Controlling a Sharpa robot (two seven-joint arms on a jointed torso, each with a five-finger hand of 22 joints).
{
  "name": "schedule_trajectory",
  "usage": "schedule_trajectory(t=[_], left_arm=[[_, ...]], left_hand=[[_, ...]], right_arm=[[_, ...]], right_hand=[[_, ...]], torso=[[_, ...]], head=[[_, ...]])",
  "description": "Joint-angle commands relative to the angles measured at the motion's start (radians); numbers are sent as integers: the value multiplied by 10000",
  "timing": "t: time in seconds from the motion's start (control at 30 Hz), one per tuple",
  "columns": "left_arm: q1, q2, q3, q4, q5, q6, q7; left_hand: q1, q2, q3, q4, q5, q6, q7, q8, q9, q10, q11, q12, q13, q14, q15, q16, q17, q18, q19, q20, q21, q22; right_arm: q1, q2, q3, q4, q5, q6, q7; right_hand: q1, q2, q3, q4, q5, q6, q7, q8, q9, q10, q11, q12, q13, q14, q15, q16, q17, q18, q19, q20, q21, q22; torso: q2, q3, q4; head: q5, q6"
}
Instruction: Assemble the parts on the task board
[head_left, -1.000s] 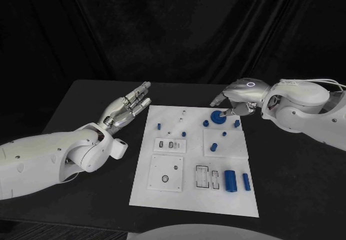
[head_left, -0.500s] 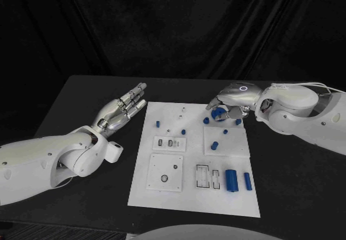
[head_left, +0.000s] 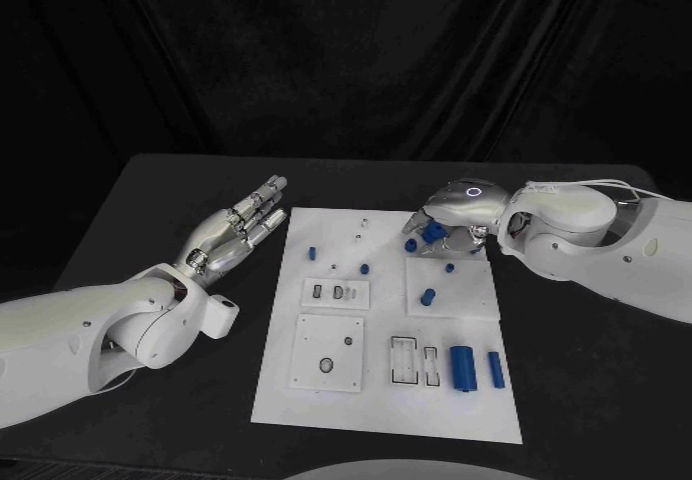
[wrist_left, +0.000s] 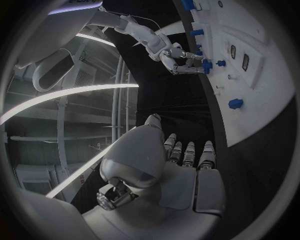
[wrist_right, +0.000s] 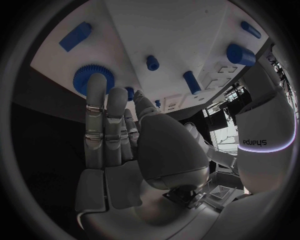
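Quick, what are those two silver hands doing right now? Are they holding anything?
Left hand: open, fingers stretched out flat beside the task board, holding nothing.
Right hand: fingertips just above the blue gear; not gripping it.

- Task board (head_left: 387, 400) at centre of table (head_left: 591, 350).
- Left hand (head_left: 238, 225) just left of board's far corner.
- Right hand (head_left: 447, 222) over far right area, at gear (wrist_right: 90, 80).
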Motion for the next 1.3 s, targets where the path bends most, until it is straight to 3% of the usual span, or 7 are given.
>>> schedule_trajectory(t=[0.03, 0.17, 0.3, 0.47, 0.77, 1.17, 1.3], left_arm=[[30, -7, 10, 20, -27, 114, 3077], [31, -30, 9, 24, -27, 109, 3064], [31, -32, 9, 8, -27, 126, 3041], [31, -19, 9, -37, -27, 154, 3010], [31, 28, 9, -120, -27, 160, 2951], [30, 107, 9, -231, -27, 209, 2835], [30, 135, 8, -255, -27, 208, 2806]], left_hand=[[105, 43, 69, -8, 58, 42, 34, 26, 10, -16, 100, -66, -13, -16, 92, -36, -9, 139, 9, -65, -34, -9], [188, 52, 108, -30, 221, 194, 137, 43, 26, -16, 210, -66, -13, -16, 131, -36, -9, 142, 9, -70, -34, -9], [231, 46, 127, -35, 308, 218, 152, 45, 27, -16, 227, -66, -13, -16, 146, -36, -9, 143, 9, -62, -34, -9], [253, 45, 138, -36, 346, 221, 159, 43, 26, -16, 234, -66, -13, -16, 171, -36, -9, 143, 9, -52, -34, -9], [376, 22, 201, -61, 485, 214, 181, 38, 23, -16, 258, -66, -13, -16, 320, -36, -9, 149, 9, 14, -34, -9], [449, 6, 247, -74, 577, 200, 204, 35, 21, -16, 283, -66, -13, -16, 400, -36, -9, 151, 9, 52, -34, -9], [473, -2, 264, -78, 602, 251, 227, 45, 29, -16, 307, -66, -13, -16, 443, -36, -9, 153, 9, 62, -34, -9]], right_arm=[[-45, 67, 8, -92, -100, -96, -36], [-69, 172, 8, -224, -100, -120, 0], [-82, 253, 8, -323, -100, -105, 20], [-124, 340, 8, -427, -100, -91, 54], [-237, 509, 8, -627, -80, -133, 120], [-356, 758, 9, -836, -50, -231, 269], [-420, 844, 9, -953, -48, -227, 305]], right_hand=[[-52, 49, 67, 9, 141, 69, 62, -21, 18, 17, 67, -68, -5, -4, 39, 139, 121, 73, -111, 21, 127, 106], [-34, 70, 167, -9, 486, 232, 121, 15, 37, 46, 85, -82, -14, -30, 106, 404, 354, 65, -249, 76, 362, 364], [-51, 82, 238, 3, 570, 468, 173, 70, 65, 38, 96, -97, -20, -52, 130, 550, 472, 62, -333, 104, 565, 606], [-71, 97, 369, 38, 635, 860, 193, 139, 115, 26, 107, -104, -23, -88, 150, 720, 604, 51, -455, 141, 830, 929], [-78, 122, 537, 85, 691, 1274, 239, 205, 189, 46, 110, -98, -22, -92, 222, 955, 825, 21, -542, 194, 1116, 1290], [-91, 85, 617, 113, 673, 1336, 194, 147, 201, 182, 99, -52, -10, -93, 268, 1090, 940, -10, -568, 238, 1353, 1590], [23, 25, 952, 82, 1244, 1436, 191, 48, 220, 297, 111, -76, -30, -144, 287, 1263, 1110, -34, -694, 281, 1662, 2009]], torso=[[32, -14, 4], [-27, -25, -32], [-51, -34, -57], [-83, -38, -2], [-113, -46, -12], [-154, -62, -23], [-166, -65, -23]], head=[[40, 46], [98, -14], [131, -71], [88, -148], [88, -208], [108, -408], [95, -458]])
